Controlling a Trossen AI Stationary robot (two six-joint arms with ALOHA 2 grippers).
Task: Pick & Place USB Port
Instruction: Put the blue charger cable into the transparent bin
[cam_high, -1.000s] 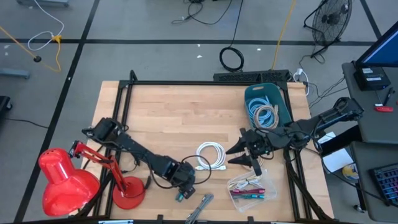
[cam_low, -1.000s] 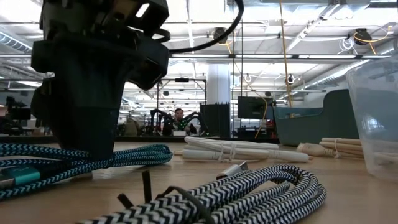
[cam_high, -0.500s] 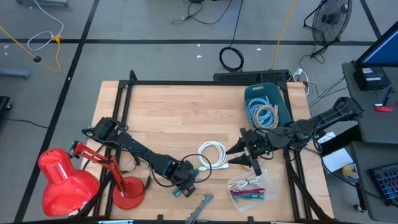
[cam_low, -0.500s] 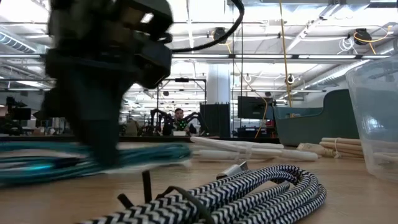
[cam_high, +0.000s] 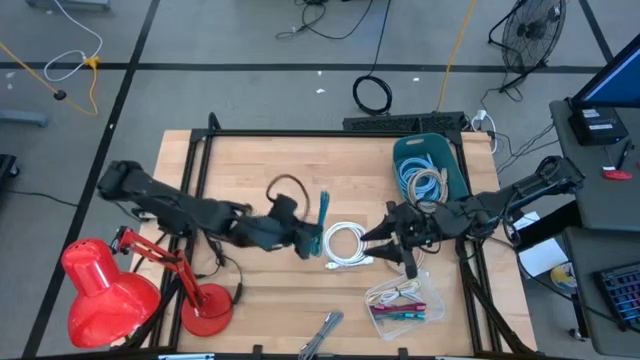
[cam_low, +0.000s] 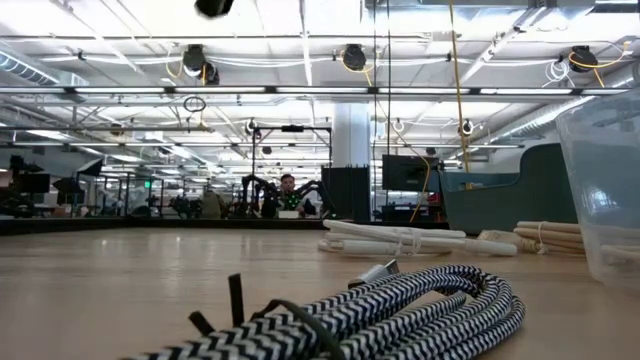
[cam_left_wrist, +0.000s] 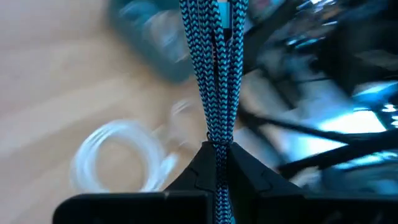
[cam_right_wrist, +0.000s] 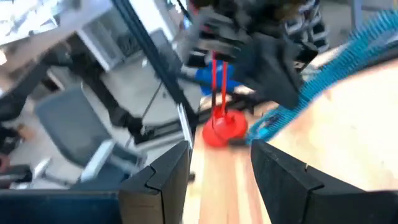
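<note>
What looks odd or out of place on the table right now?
Nothing spilled or damaged. A red desk lamp stands upright at the table's left front corner, and the left gripper holds the teal braided cable dangling mid-table.

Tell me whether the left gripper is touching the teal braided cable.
Touching. The left wrist view shows the left gripper shut on the teal braided cable.

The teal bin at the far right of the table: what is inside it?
In the teal bin lie coiled pale cables. They cover the floor of the bin, so whatever is under them is hidden.
</note>
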